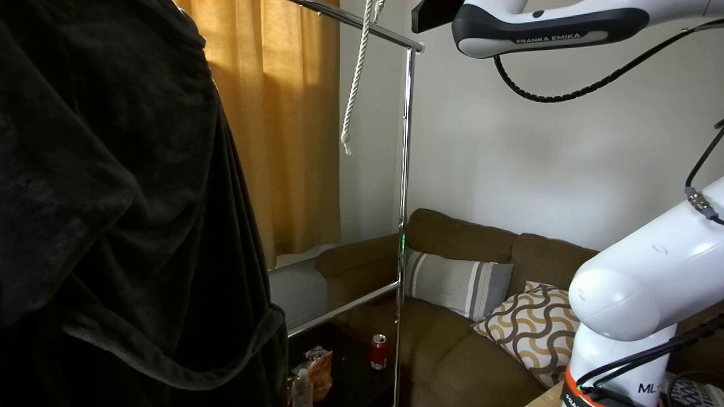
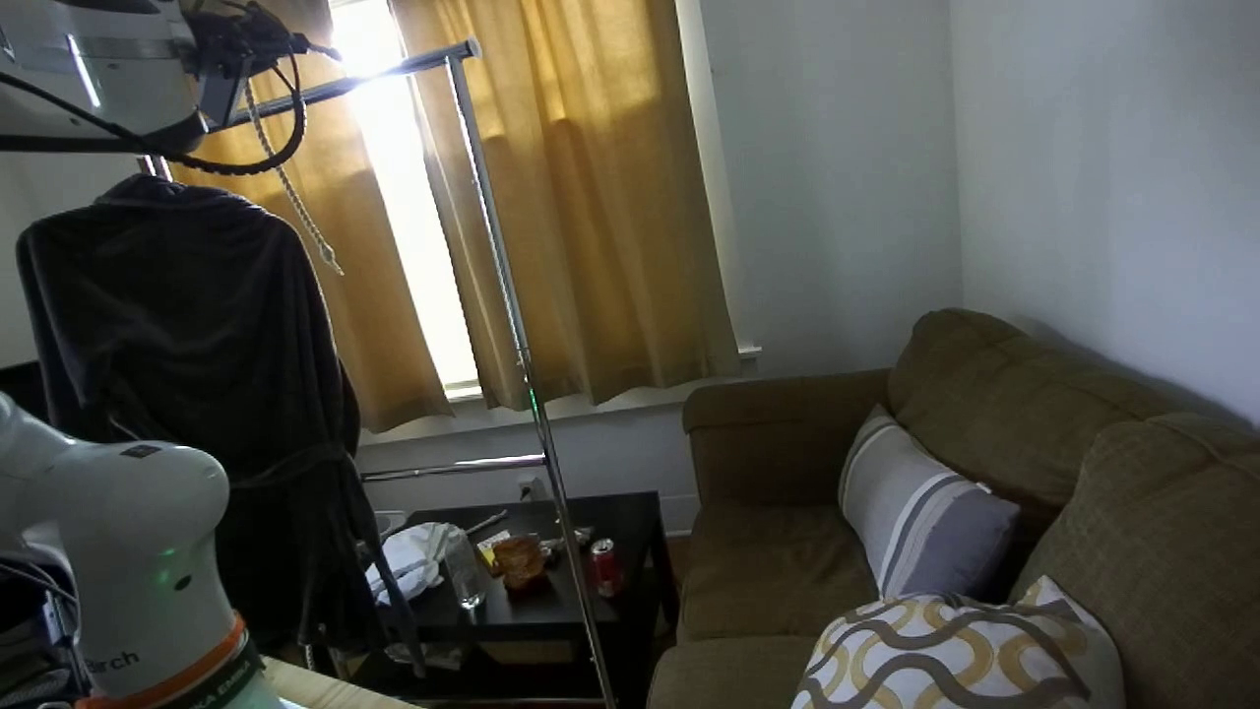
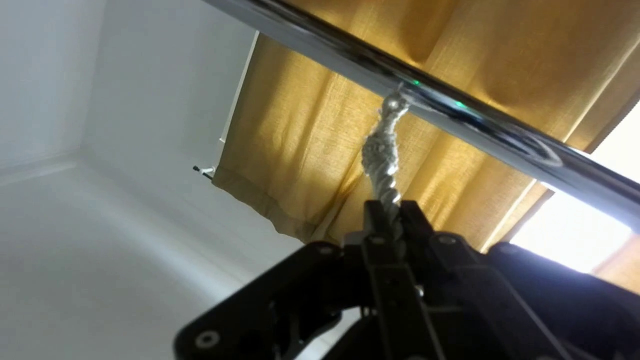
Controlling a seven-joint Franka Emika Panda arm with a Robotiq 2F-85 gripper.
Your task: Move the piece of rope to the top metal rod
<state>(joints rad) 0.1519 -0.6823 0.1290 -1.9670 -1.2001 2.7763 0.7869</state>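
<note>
Jaws of gripper (image 3: 393, 216) pinching twisted white rope (image 3: 382, 160); tip near chrome top rod (image 3: 480, 120), contact unclear. Rest hangs left of rack upright (image 1: 405, 169), both exterior views.

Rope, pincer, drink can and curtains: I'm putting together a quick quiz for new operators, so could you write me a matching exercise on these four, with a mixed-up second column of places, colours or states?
Things:
1. rope
2. pincer
3. drink can
4. curtains

Descriptions:
A. Red, standing on the dark low table
B. Gold, hanging at the window
C. Black, closed on what it holds
D. Whitish and twisted

Right pairs: 1-D, 2-C, 3-A, 4-B.
</note>
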